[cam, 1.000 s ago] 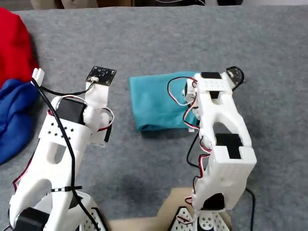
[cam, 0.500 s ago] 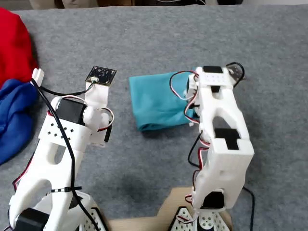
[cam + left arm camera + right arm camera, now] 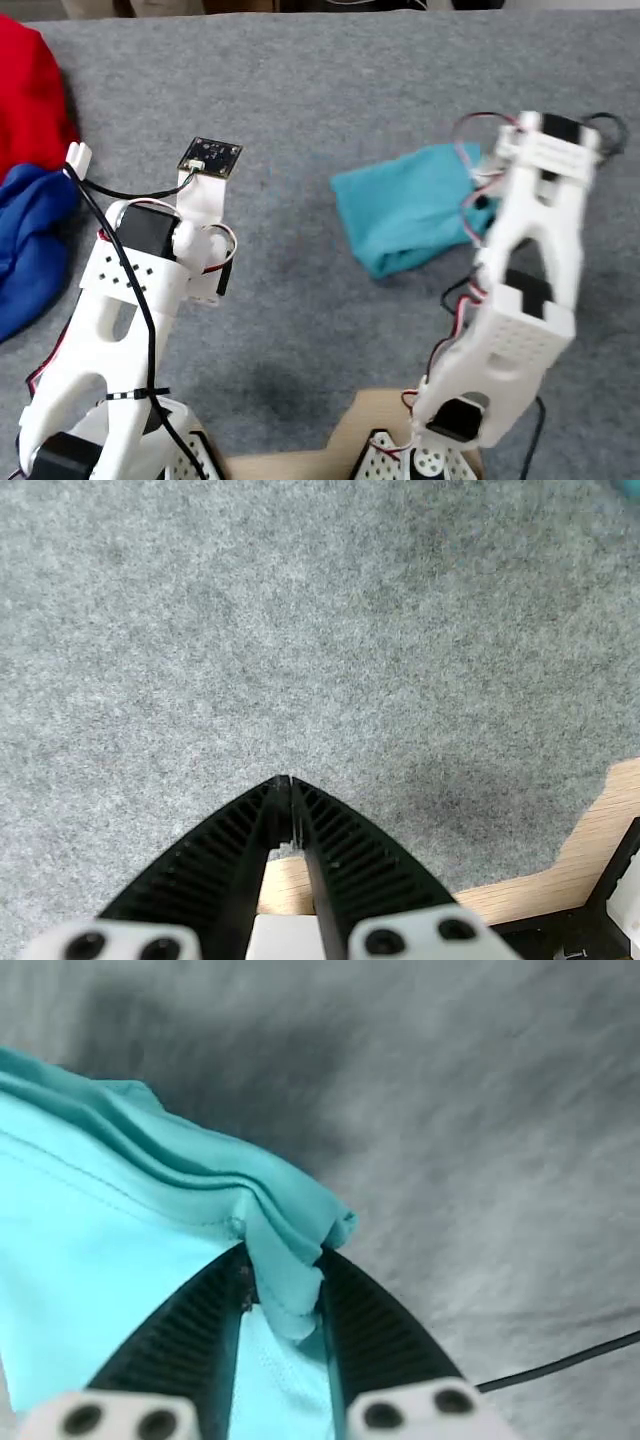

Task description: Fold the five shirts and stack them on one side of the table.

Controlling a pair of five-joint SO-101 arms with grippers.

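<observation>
The right tool is clenched on a bunched edge of the folded teal shirt. The shirt lies on the grey worktop and spreads from that tool toward the left tool, which is clenched tip to tip over the worktop. A red shirt and a blue shirt lie heaped beyond the left tool, well apart from the right one.

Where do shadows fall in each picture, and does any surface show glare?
High view: a soft shadow on the grey table cover toward the near edge, a thin one under the teal shirt. Left wrist view: a faint shadow beside the shut left end effector. Right wrist view: a dark band on the cover beyond the shirt that the right end effector grips. No glare anywhere.
</observation>
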